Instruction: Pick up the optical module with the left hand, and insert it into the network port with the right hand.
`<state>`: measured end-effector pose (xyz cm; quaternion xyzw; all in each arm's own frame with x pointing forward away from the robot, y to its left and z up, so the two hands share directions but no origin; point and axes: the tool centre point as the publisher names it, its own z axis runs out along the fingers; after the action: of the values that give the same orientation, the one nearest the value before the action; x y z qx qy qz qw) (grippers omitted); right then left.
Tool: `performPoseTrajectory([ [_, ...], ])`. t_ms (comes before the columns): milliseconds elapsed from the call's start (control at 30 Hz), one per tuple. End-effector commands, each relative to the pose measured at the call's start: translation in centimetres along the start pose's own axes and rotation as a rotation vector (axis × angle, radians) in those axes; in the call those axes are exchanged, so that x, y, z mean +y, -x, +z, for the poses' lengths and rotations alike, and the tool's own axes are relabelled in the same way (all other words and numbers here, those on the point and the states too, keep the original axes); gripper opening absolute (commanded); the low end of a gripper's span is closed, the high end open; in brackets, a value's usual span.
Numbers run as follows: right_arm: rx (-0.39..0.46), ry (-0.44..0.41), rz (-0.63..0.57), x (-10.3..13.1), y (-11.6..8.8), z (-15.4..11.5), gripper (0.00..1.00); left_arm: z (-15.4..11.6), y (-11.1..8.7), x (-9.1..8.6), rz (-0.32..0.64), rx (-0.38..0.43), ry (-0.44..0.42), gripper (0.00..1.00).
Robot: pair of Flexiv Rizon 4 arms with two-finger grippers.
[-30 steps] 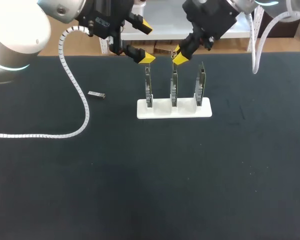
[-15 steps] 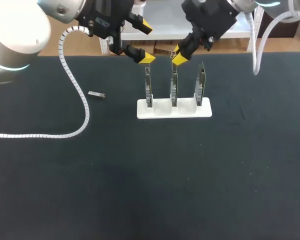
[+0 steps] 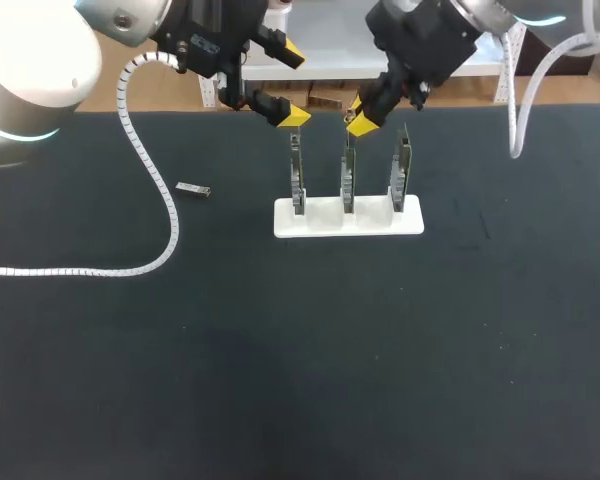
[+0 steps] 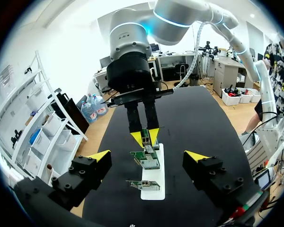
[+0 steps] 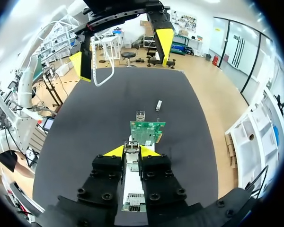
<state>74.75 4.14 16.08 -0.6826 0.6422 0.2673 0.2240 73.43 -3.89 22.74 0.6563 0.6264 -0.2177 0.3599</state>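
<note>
**Module on the table, left claw wide open, right claw parked over the boards**

Head view first: the module (image 3: 193,189) lay flat on the table (image 3: 300,350), well off to the left of the white stand (image 3: 320,216) and nowhere near either claw. A white coiled cable (image 3: 173,225) curved past just beside it. The stand held three boards (image 3: 348,175) upright in a row. The left claw (image 3: 292,84) hung above and a bit behind the leftmost board, spread wide with nothing in it. The right claw (image 3: 358,114) sat right at the top edge of the middle board. It was nearly closed, most likely pinching that board.

Left wrist view: the left claw (image 4: 147,156) was gaping open, holding nothing, with the stand (image 4: 158,170) and its boards (image 4: 146,160) lined up ahead of it. The right claw (image 4: 145,137) pointed down at the far end of the row. It looked to be pinching a board.

Right wrist view: the right claw (image 5: 131,151) was over the stand (image 5: 132,182), with a small metal bit of a board right at it and a green board (image 5: 147,131) just ahead. The module (image 5: 158,105) lay on the table beyond that, apart from everything. The left claw (image 5: 120,52) hung open above the far side.
</note>
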Motion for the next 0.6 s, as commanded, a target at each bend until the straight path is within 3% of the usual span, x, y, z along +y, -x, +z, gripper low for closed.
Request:
performPoseTrajectory([
  [33,0.004,-0.002,-0.008,-0.09,0.42,-0.21,0.00,0.03,0.16,0.20,-0.002,0.009,-0.004,1.00],
  [600,-0.005,0.009,0.003,-0.37,-0.17,0.17,0.00,0.03,0.16,0.20,-0.002,0.009,-0.004,1.00],
])
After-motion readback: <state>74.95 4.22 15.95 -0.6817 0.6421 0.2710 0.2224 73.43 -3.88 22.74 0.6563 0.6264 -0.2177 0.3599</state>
